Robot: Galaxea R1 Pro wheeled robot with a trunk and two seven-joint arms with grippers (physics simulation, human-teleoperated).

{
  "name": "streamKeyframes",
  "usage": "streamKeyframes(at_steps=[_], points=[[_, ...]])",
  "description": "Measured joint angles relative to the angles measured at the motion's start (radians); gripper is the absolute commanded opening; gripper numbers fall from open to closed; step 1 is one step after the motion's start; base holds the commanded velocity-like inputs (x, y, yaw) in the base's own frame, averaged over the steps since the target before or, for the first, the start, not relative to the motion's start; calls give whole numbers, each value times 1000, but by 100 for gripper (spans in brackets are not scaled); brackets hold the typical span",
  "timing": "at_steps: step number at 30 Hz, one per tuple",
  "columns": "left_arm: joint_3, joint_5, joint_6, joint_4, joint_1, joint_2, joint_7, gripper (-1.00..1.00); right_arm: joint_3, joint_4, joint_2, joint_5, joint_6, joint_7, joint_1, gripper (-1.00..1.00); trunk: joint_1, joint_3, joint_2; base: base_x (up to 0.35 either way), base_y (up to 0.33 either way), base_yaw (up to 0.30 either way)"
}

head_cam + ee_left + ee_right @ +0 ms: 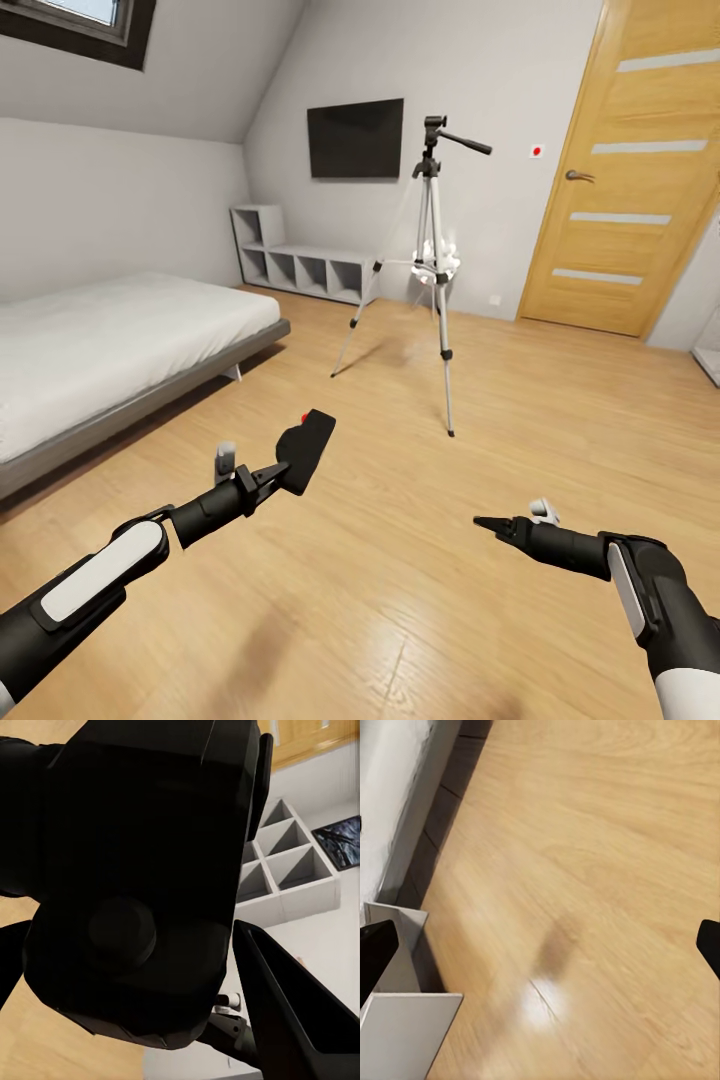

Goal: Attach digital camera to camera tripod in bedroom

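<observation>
At the left hand (272, 472): fingers clamped on the digital camera (306, 450), held out ahead of the robot over the wood floor (400, 560), red button up, body tilted. Left wrist view confirms it, with the camera's black body (135, 885) sitting between the fingers (292, 1012). Carry pose looks deliberate: camera kept forward and clear of the trunk for the approach. Right hand (492, 523) grips nothing; in the head view its tips appear together, but the right wrist view has the two tips at opposite edges over bare floor, so I can't tell its state. Probably kept free to steady the mount. Camera tripod (432, 260) stands well ahead, legs spread, pan head (436, 128) bare with its handle pointing toward the door (630, 170). Bed (110, 350) lies on the left, shelf unit (300, 262) and TV (355, 138) on the far wall. Judgement: transit phase, mounting not yet begun; next up is closing the gap and raising the camera to head height.
</observation>
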Motion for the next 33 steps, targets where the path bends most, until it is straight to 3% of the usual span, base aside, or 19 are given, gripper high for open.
streamKeyframes(at_steps=[33], points=[[0,-6,0,0,0,-4,3,-100,0,0,0,-4,0,3,0,100,-15,128,8,0,0,0]])
